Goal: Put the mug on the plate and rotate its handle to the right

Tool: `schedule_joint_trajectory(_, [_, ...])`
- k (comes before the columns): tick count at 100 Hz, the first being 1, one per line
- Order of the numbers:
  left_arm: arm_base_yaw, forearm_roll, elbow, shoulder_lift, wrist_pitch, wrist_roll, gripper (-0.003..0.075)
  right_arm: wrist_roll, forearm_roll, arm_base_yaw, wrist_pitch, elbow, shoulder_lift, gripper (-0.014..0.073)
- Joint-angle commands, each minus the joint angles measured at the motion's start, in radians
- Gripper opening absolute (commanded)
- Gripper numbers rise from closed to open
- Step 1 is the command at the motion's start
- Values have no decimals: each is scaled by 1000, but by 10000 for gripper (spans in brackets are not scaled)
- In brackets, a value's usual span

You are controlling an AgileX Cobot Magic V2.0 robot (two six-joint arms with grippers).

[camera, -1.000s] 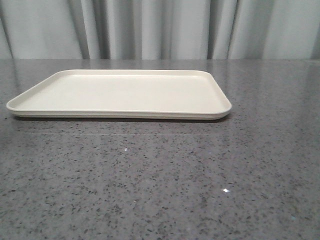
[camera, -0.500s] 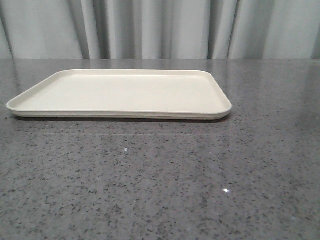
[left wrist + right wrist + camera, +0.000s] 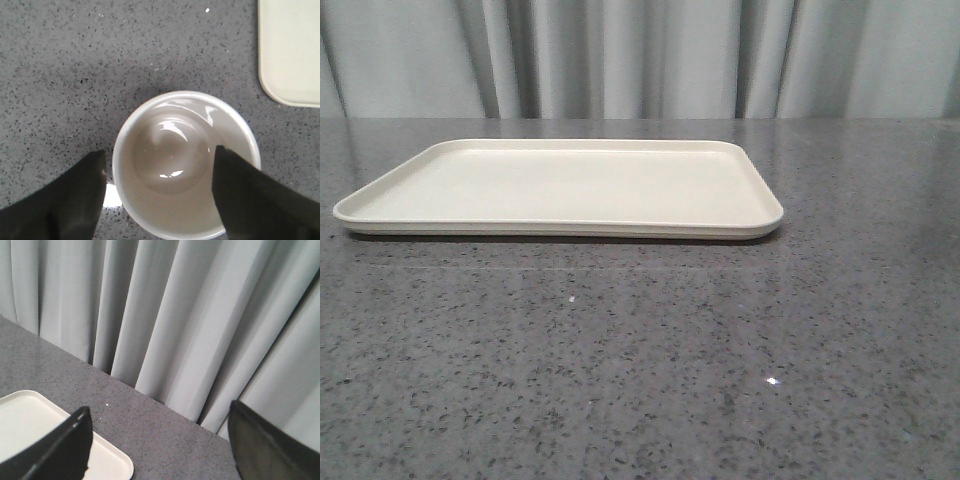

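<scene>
A speckled grey stone table (image 3: pixel 650 360) runs back to a wall of pale grey curtain (image 3: pixel 640 55).

Only the left wrist view shows the left gripper (image 3: pixel 157 180). Its two dark fingers (image 3: pixel 75 200) stand wide apart, one outside the rim of the mug (image 3: pixel 186 165) and the other over the opposite rim, seemingly inside the mouth, so the jaws straddle one wall rather than the whole mug. Whether either finger touches the mug cannot be told from this view. The mug stands upright on the table, its white inside glossy. Its handle cannot be made out in this view. Just beyond the mug, a rounded corner of the plate (image 3: pixel 292 50) enters the picture, near the mug but apart from it.

The right wrist view shows the right gripper (image 3: pixel 160 450) raised above the table, its two dark fingers (image 3: pixel 60 450) spread wide with nothing between them. Behind them lie a corner of the plate (image 3: pixel 112 460), a strip of table and the folds of the curtain.

The front view shows neither arm and no mug. It gives the plate (image 3: pixel 560 185) whole, lying flat on the table towards the left of centre with its low rim all round.
</scene>
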Motion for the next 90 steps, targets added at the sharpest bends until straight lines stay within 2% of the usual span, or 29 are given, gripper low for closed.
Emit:
schedule_joint_trajectory(1, [2,18,-18,-4,-33,-6,438,-10,18,0,-26,-36,-4,550])
schedule_joint_trajectory(35, [2,56,-6,-4,-54,-6,438,-10,15,0,14,-36,-4,550])
schedule_joint_trajectory(67, [2,56,91,-2,-130,-6,437,-10,14,0,14,-36,-4,550])
schedule_joint_trajectory(90, [2,61,96,-2,-175,-6,326,-10,14,0,17,-36,-4,550])
